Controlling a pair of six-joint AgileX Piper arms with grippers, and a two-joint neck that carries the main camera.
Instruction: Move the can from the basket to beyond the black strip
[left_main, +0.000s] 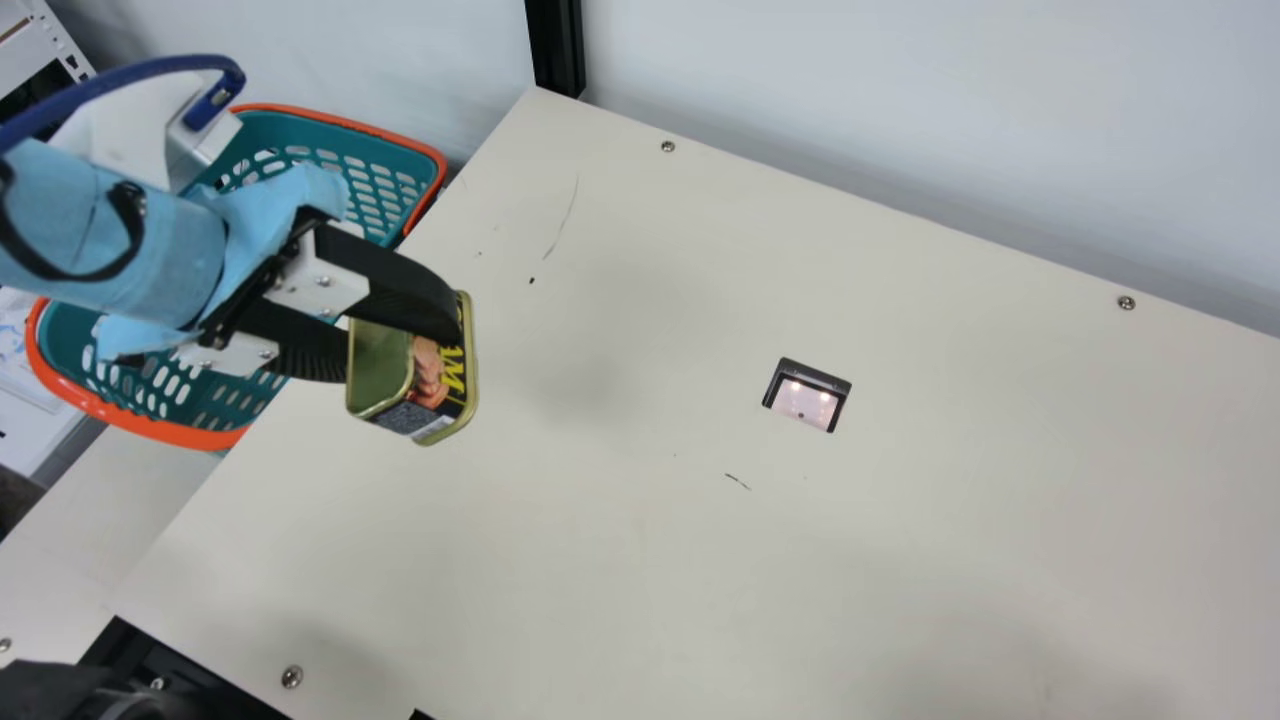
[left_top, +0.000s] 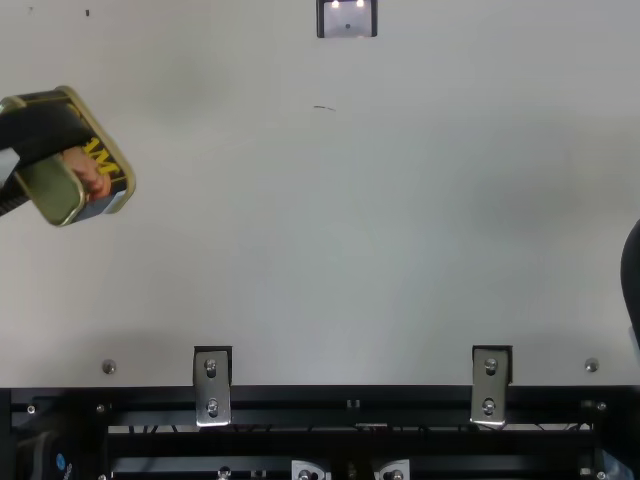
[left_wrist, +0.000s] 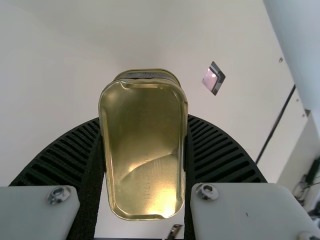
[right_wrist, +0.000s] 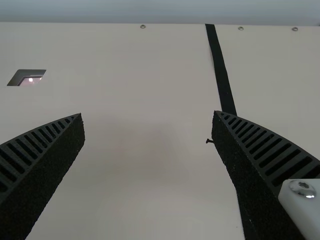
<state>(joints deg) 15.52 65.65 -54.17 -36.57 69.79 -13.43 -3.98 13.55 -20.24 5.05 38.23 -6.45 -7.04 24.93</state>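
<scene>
My left gripper (left_main: 400, 345) is shut on the can (left_main: 432, 385) at the left of the main view, above the table's left part, with the basket (left_main: 345, 122) behind it. In the top view the can (left_top: 80, 165) hangs tilted at the left edge. The left wrist view has the can's gold end (left_wrist: 144, 150) between the ribbed pads of my left gripper (left_wrist: 144, 135). My right gripper (right_wrist: 148, 115) stands open in its wrist view, nothing between its fingers, over the table; the black strip (right_wrist: 222, 75) runs along the table there, partly behind one finger.
A square cutout (left_main: 805, 397) with a dark rim lies in the table (left_main: 640, 560). A black post (left_main: 556, 45) stands at the table's back corner, by a pale wall. Black rails with metal brackets (left_top: 212, 388) line the near edge.
</scene>
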